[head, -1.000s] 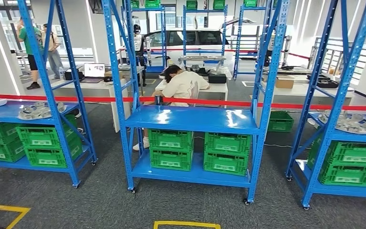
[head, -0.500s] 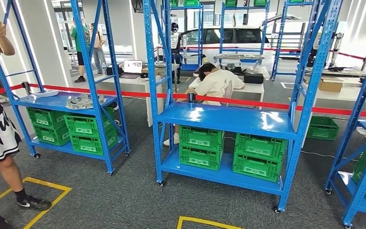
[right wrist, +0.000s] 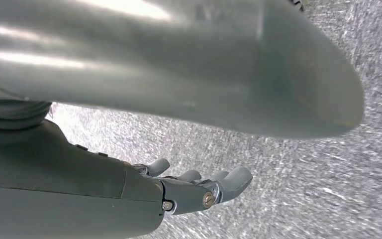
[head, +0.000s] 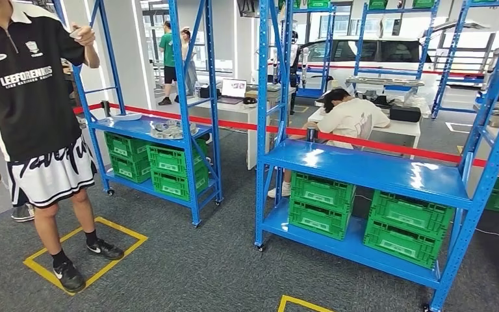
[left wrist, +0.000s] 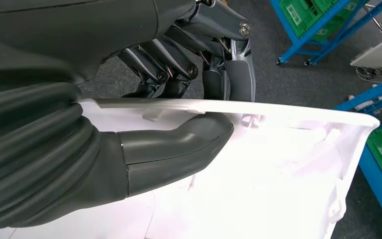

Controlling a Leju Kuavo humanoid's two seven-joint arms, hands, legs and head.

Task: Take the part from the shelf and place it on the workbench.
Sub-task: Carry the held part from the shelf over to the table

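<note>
In the left wrist view my left hand [left wrist: 144,134] grips a large white moulded part [left wrist: 278,169]. The thumb [left wrist: 179,149] lies across the part's inner face, and the dark fingers [left wrist: 214,74] wrap over its thin upper edge. In the right wrist view my right hand [right wrist: 199,189] hangs over grey carpet with its fingers loosely apart and nothing in them. In the head view a blue shelf rack [head: 364,169] stands ahead to the right with a bare blue top deck.
A person in a black shirt [head: 32,117] stands close at the left, in a yellow floor square [head: 84,250]. A second blue rack [head: 162,136] carries a grey metal part [head: 172,129] and green crates [head: 175,179]. Red tape [head: 390,148] and white tables [head: 403,127] lie behind.
The camera has swung left, so the racks now sit further right in the picture. The person in the black shirt has come fully into view at the left.
</note>
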